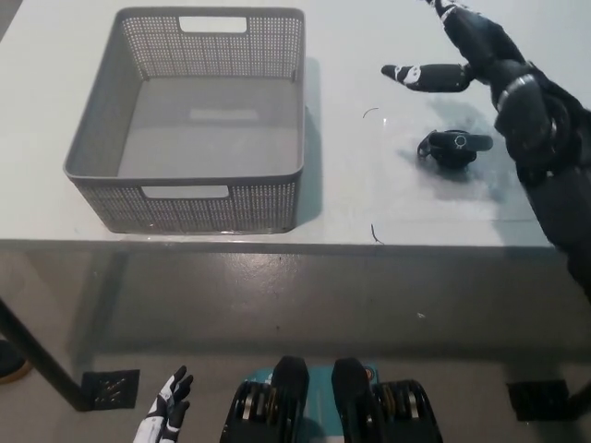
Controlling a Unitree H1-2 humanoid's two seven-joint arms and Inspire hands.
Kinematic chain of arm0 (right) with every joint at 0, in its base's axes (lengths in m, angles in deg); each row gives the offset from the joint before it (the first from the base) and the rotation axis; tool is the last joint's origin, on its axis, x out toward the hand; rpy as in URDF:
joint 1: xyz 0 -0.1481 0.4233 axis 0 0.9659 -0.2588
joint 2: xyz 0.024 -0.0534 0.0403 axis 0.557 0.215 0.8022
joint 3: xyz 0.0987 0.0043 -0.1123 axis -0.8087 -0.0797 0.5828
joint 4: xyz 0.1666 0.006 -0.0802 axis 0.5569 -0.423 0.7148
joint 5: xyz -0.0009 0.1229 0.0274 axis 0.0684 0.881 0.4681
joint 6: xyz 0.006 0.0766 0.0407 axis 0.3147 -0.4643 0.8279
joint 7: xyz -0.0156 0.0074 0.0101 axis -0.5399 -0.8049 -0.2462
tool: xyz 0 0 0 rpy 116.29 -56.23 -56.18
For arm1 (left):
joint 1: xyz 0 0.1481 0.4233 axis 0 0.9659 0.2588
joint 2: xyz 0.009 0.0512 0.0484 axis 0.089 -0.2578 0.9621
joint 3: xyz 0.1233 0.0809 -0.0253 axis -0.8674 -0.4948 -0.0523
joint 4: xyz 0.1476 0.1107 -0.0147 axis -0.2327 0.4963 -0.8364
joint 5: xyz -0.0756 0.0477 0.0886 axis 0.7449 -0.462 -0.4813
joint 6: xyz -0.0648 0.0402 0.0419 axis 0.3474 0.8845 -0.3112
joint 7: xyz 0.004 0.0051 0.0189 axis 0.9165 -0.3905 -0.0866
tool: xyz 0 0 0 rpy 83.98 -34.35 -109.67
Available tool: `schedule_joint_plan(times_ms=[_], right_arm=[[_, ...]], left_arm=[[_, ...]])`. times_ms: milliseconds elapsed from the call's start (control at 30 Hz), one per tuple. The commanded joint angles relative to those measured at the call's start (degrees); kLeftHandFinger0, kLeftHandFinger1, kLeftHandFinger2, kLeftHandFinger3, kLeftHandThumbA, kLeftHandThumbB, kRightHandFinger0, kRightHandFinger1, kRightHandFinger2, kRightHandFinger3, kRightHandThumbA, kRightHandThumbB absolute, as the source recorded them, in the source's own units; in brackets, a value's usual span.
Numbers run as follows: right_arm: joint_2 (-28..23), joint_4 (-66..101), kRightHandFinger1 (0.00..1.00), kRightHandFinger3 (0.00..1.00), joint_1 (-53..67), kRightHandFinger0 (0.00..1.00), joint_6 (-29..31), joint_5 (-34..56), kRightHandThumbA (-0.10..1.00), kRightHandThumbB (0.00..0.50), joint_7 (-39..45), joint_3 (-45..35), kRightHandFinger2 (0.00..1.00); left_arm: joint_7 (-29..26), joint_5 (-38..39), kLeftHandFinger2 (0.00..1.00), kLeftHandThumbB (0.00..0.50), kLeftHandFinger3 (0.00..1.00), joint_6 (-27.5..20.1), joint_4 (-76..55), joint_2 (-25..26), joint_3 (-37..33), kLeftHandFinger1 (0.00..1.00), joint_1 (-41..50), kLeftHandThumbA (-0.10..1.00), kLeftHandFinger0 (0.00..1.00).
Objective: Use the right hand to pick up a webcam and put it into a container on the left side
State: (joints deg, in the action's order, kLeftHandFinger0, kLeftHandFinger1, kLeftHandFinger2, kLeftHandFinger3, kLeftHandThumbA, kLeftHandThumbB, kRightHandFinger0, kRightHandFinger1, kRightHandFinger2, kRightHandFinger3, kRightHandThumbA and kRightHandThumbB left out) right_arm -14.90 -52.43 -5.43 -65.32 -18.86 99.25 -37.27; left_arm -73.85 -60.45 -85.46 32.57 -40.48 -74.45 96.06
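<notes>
Webcam point(454, 147): we see it lying on the white table point(369, 185), right of the grey basket point(199, 120).
Right hand point(480, 60): above the webcam, fingers spread, holding nothing.
Left hand point(164, 411): low at bottom left, fingers apart, idle.

Grey perforated basket point(199, 198), black webcam point(452, 146), pale grey table point(388, 208).

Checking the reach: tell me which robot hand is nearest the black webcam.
The black right hand, open above the table beside the black webcam; the white left hand hangs below table level.
</notes>
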Motion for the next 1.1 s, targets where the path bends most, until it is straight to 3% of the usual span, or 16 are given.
schedule_joint_plan(times_ms=[0, 533, 900, 1067], right_arm=[[-0.02, -11.8, 1.0, 1.0, -11.69, 1.0, -0.55, -2.53, 0.89, 0.5, -0.6, 3.61, 1.0], [0.17, -27.76, 1.0, 1.0, -12.18, 1.0, 1.82, 0.48, 0.79, 0.5, -3.42, 6.9, 1.0], [-0.18, -31.39, 1.0, 1.0, -11.01, 1.0, 3.16, 2.03, 0.83, 0.5, -1.47, 6.56, 1.0], [-0.44, -31.87, 1.0, 1.0, -9.63, 1.0, 3.98, 2.56, 0.87, 0.5, -0.52, 6.64, 1.0]], left_arm=[[-0.68, -0.71, 1.0, 0.044, 1.0, -3.69, -2.74, 0.92, 0.13, 1.0, -0.68, 0.98, 1.0], [-0.38, -1.16, 1.0, 0.083, 1.0, -1.93, -3.75, 2.48, 0.23, 1.0, -1.93, 0.98, 1.0], [-0.38, -1.06, 1.0, 0.056, 1.0, -1.87, -3.41, 2.82, 0.4, 1.0, -2.79, 0.95, 1.0], [-0.27, -1.17, 1.0, 0.052, 1.0, -1.84, -3.05, 2.97, 0.25, 1.0, -3.29, 1.0, 1.0]])
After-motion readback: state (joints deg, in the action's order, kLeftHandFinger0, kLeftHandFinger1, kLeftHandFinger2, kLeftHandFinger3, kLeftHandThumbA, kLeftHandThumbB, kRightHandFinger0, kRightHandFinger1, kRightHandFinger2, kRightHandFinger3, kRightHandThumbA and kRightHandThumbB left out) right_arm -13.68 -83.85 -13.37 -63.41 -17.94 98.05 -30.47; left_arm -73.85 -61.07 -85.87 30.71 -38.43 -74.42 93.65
